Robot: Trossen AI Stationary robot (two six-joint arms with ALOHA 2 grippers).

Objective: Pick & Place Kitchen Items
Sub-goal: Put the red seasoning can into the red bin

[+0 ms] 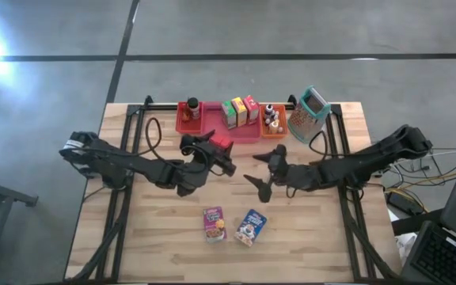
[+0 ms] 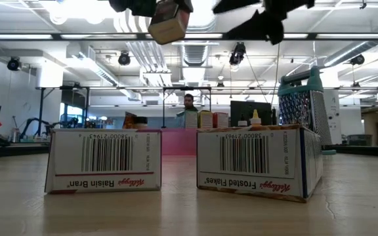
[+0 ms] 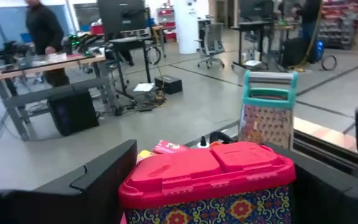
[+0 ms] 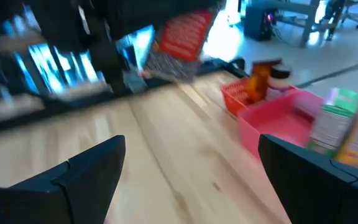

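A small box with a red lid and patterned sides (image 3: 210,180) hangs high over the table's middle, in my left gripper (image 1: 218,152), which is shut on it. The low view shows the same box (image 2: 169,23) far above the tabletop. My right gripper (image 1: 258,174) hovers just to the right of it, open, with nothing between its fingers (image 4: 191,180). Two cereal boxes lie flat on the near part of the table: a purple Raisin Bran box (image 1: 214,223) and a blue Frosted Flakes box (image 1: 250,226). My left gripper pinches the box between its two fingers, which sit on two opposite side walls (image 3: 132,202) just below the red lid. The fingers reach in about level. The box is lifted clear of the table, lid uppermost in the wrist view.
Along the far edge stand a red bin (image 1: 190,119) with a bottle, a pink tray (image 1: 232,131) with several small boxes, an orange bin (image 1: 273,127) with small bottles, and a teal-handled grater (image 1: 309,115). Bare wood lies between the trays and the cereal boxes.
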